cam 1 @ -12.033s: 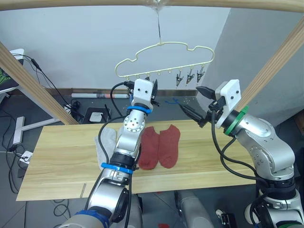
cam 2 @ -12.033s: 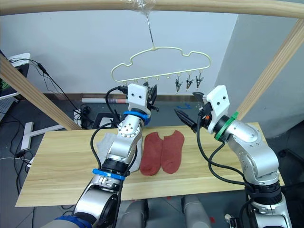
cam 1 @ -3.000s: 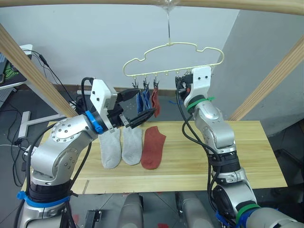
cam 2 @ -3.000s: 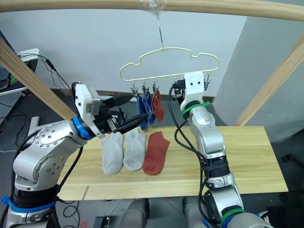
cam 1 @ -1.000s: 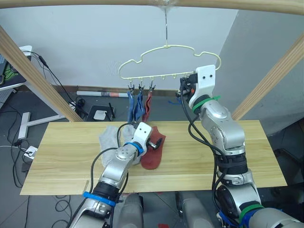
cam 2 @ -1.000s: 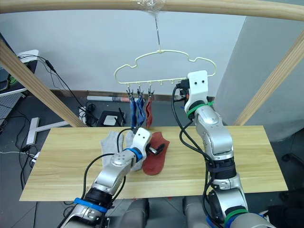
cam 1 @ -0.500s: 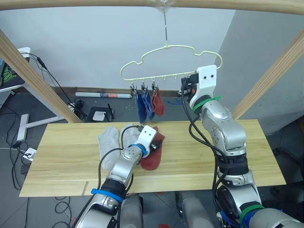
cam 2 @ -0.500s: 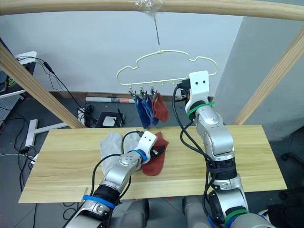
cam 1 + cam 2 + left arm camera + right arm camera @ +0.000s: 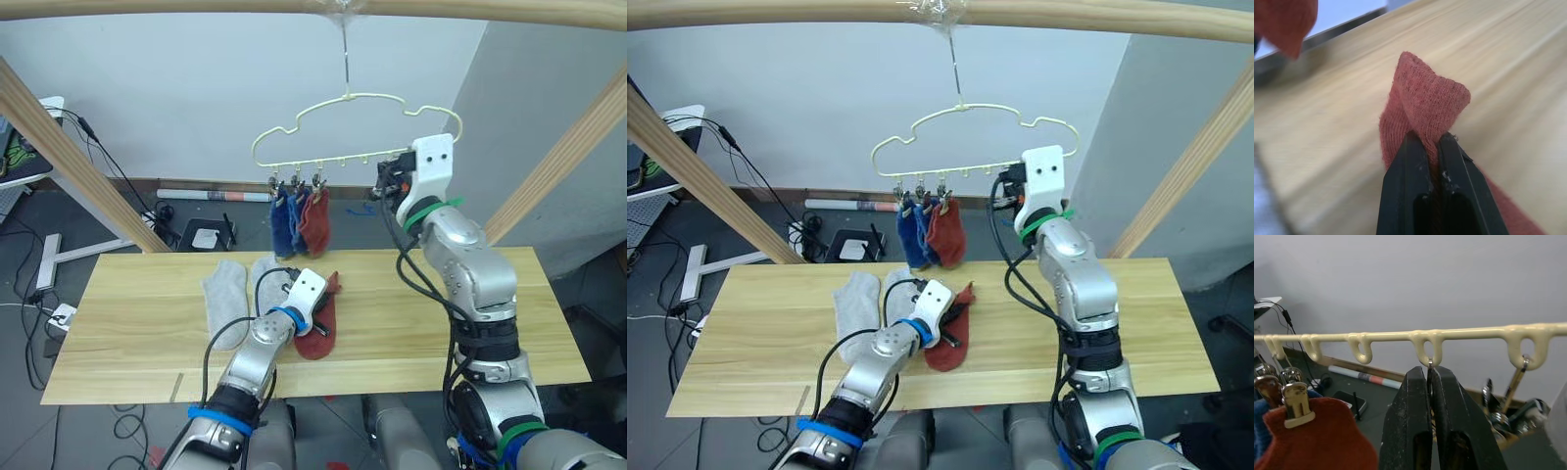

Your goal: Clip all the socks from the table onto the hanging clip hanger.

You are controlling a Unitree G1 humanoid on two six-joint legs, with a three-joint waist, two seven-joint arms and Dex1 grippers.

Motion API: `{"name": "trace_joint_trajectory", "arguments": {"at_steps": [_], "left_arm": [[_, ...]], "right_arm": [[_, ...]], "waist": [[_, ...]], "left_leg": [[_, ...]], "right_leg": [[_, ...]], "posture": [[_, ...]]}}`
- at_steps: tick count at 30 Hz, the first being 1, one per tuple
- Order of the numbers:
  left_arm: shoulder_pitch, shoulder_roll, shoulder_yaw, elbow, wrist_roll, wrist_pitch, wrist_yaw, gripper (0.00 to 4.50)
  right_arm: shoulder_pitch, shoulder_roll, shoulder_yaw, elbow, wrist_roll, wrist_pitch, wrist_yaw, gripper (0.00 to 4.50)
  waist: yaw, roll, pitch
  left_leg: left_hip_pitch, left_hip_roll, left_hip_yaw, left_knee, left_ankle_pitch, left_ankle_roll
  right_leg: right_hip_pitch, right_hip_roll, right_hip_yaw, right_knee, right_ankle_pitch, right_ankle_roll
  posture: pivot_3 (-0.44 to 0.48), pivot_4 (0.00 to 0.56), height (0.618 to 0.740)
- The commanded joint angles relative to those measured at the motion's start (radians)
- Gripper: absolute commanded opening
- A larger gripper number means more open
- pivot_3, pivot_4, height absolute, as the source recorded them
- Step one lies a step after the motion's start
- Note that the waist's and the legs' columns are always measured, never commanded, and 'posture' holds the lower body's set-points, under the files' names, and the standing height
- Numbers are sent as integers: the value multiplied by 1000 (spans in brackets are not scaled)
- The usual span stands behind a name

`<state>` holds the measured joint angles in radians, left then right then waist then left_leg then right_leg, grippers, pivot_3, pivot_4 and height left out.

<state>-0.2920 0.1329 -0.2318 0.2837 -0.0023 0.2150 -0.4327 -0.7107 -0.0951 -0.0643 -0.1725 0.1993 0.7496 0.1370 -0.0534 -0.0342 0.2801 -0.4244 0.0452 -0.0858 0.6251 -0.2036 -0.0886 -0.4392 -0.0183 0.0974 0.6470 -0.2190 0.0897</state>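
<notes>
The pale yellow clip hanger (image 9: 1391, 336) hangs from the top beam. Two blue socks (image 9: 285, 221) and one rust red sock (image 9: 315, 223) are clipped at its left end. My right gripper (image 9: 1429, 369) is up at the hanger's bottom bar, shut on a small metal clip under one of its hooks. On the table (image 9: 441, 313) lie two light grey socks (image 9: 223, 294) and a second rust red sock (image 9: 319, 331). My left gripper (image 9: 1432, 139) is down at the table, shut on a raised fold of that red sock.
Thick wooden frame poles (image 9: 59, 147) slant at both sides, with a beam across the top. More metal clips (image 9: 1518, 377) hang from the bar beside my right gripper. Cables and a power strip (image 9: 201, 235) lie on the floor behind the table.
My left gripper has closed from open onto the red sock on the table, lifting a fold. The clipped socks have swung slightly. The right gripper has stayed at the hanger.
</notes>
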Motion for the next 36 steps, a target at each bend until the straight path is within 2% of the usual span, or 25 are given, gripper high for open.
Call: {"name": "trace_joint_trajectory", "arguments": {"at_steps": [1, 7, 12, 16, 28, 36], "left_arm": [[3, 6, 6, -121, -45, -32, -63, 27], [-11, 60, -15, -265, -32, -179, -136, 27], [-90, 99, -50, -250, 84, -362, -107, 27], [-138, 85, -66, -200, 132, -420, -72, 27], [-221, 64, -45, -90, 214, -507, 52, 27], [-218, 79, -50, -94, 224, -546, 62, 27]], "right_arm": [[-16, -26, -107, -29, 82, 127, -3, 0], [-103, 0, -293, -43, 250, 410, -65, 0], [-217, 52, -478, -27, 337, 685, -143, 0], [-278, 101, -569, -30, 327, 786, -192, 0], [-295, 141, -608, -68, 307, 865, -227, 0], [-295, 131, -614, -55, 296, 865, -233, 0]], "waist": [[0, 0, 0], [0, 0, 0], [2, 0, 0], [3, 1, 0], [1, 1, 0], [0, 1, 0]], "left_leg": [[0, 0, 0, 0, 0, 0], [0, 0, 0, 0, 0, 0], [-1, 0, 0, 0, 0, 0], [-1, 0, 0, 0, 0, 0], [-1, 0, -1, 0, 0, 1], [-2, 0, -1, -1, 0, 1]], "right_leg": [[0, 0, 0, 0, 2, -2], [0, 0, 0, 0, 1, -4], [-1, 0, 0, 0, 1, -4], [0, 0, 0, -1, 2, -4], [-1, 0, -1, -1, 2, -3], [-1, 0, -1, -1, 2, -3]], "posture": [[-59, 264, 740], [-58, 259, 740], [-62, 250, 740], [-62, 250, 740], [-73, 244, 740], [-71, 246, 740]]}}
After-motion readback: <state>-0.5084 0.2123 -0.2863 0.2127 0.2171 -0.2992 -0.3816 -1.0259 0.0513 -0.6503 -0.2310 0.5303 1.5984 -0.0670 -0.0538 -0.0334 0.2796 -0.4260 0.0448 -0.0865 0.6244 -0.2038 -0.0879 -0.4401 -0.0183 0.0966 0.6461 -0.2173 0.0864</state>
